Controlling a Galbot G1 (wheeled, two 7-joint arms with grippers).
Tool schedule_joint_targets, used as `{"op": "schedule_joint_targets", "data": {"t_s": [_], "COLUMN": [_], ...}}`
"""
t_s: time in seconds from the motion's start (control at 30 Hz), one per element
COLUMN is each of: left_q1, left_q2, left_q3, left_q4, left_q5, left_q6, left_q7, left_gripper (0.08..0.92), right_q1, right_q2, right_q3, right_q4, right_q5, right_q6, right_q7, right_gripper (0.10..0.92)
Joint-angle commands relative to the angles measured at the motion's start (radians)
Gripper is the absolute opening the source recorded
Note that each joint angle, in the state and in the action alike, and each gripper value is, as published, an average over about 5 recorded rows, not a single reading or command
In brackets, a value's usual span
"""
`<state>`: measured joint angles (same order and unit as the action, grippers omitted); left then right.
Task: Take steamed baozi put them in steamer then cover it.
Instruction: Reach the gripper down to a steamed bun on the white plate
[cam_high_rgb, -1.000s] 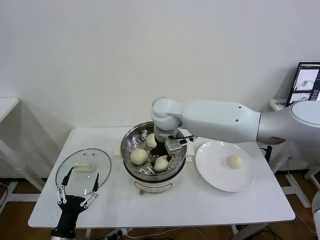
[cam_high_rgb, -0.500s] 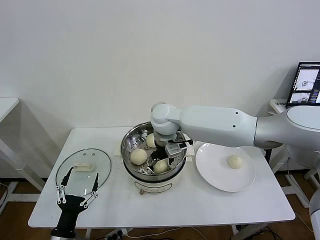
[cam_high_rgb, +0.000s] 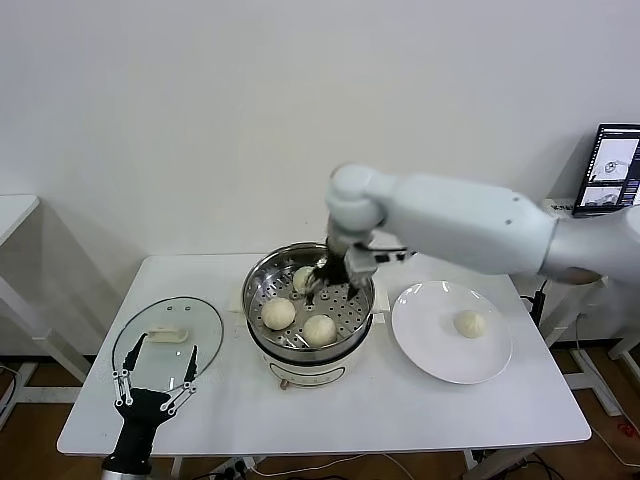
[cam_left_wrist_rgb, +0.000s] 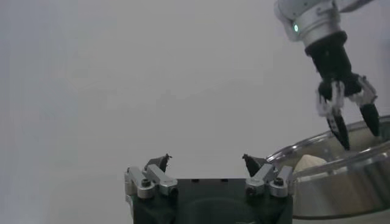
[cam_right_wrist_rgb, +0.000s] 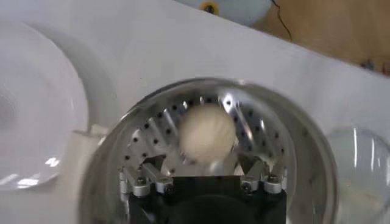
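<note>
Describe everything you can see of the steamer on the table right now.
The steamer is a round, shiny steel pot on a white base, standing upright mid-table between the glass lid and the white plate. It is uncovered. Its perforated tray holds three cream-white baozi: one at the back, two nearer the front. The right gripper hangs open above its tray, holding nothing.

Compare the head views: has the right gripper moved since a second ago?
Yes. The right gripper, open and empty, has risen a little from the tray inside the steamer.
</note>
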<state>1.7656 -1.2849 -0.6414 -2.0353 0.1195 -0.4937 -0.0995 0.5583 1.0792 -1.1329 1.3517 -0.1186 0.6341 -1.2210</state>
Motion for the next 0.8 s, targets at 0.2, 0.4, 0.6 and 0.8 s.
{"op": "schedule_joint_targets", "data": {"t_s": [0.2, 0.4, 0.6, 0.8], "left_q1": [-0.004, -0.001, 0.004, 0.005], "left_q2": [0.003, 0.004, 0.003, 0.0], "left_q3": [0.012, 0.013, 0.009, 0.006], "left_q4": [-0.004, -0.009, -0.013, -0.016], "left_q5": [0.005, 0.007, 0.009, 0.013], "left_q6": [0.001, 0.003, 0.011, 0.019], "left_q7": [0.001, 0.0, 0.002, 0.002], "left_gripper": [0.823, 0.823, 0.823, 0.823], "right_q1": [-0.029, -0.156, -0.283, -0.392], "right_q2": [-0.332, -0.391, -0.37, -0.301], "right_q3": [0.046, 0.017, 0.058, 0.121], "right_q4": [-0.425, -0.509, -0.552, -0.617], "right_q5": [0.298, 0.301, 0.251, 0.203], "right_q6": [-0.568, -0.601, -0.6, -0.593], "right_q7": [-0.09, -0.039, 0.024, 0.065], "right_gripper": [0.823, 0.823, 0.823, 0.823]}}
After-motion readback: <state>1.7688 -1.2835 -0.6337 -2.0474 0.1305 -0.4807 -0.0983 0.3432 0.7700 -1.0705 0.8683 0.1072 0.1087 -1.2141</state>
